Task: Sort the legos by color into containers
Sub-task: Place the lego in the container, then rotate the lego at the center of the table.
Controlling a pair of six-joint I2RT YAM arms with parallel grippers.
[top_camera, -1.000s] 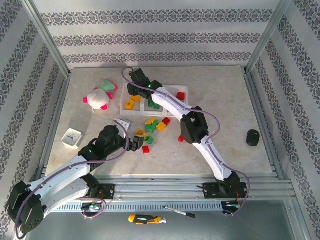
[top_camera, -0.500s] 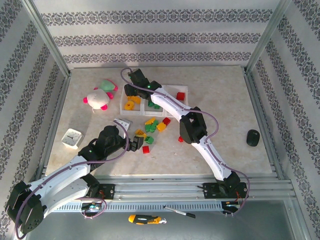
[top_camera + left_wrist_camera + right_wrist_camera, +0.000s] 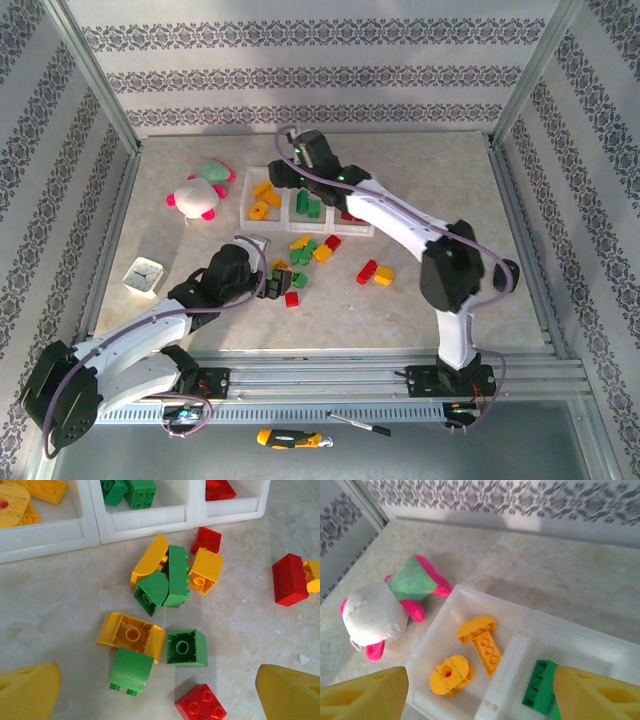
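Nearest, the left gripper (image 3: 279, 282) hangs over the loose legos (image 3: 172, 577) on the bench (image 3: 60, 595). Its fingers (image 3: 27, 692) are spread wide and hold nothing, and it has barely moved over the pile since a second ago. Directly below it lie a red brick (image 3: 201, 703), a green brick (image 3: 187, 648) and a yellow arch piece (image 3: 131, 634), with a tighter mixed cluster just beyond. To the right, a red-and-yellow pair (image 3: 375, 273) now lies in plain sight, because the right arm, which a second ago stretched low across that patch, has swung up and away toward the right. Farther on stand the containers (image 3: 145, 524), with yellow pieces (image 3: 482, 640) in the left bin, green pieces (image 3: 538, 690) in the middle bin and red ones (image 3: 220, 489) in the right bin. The right gripper (image 3: 479, 700) hovers above the left and middle bins, fingers wide apart and empty, having lifted from low over the left bin. That suggests a yellow drop is finished and the arm is free for another pick. Roughly a dozen legos are still unsorted on the bench. Beyond and left of the bins lies the plush toy (image 3: 375, 615), which is no part of the job.
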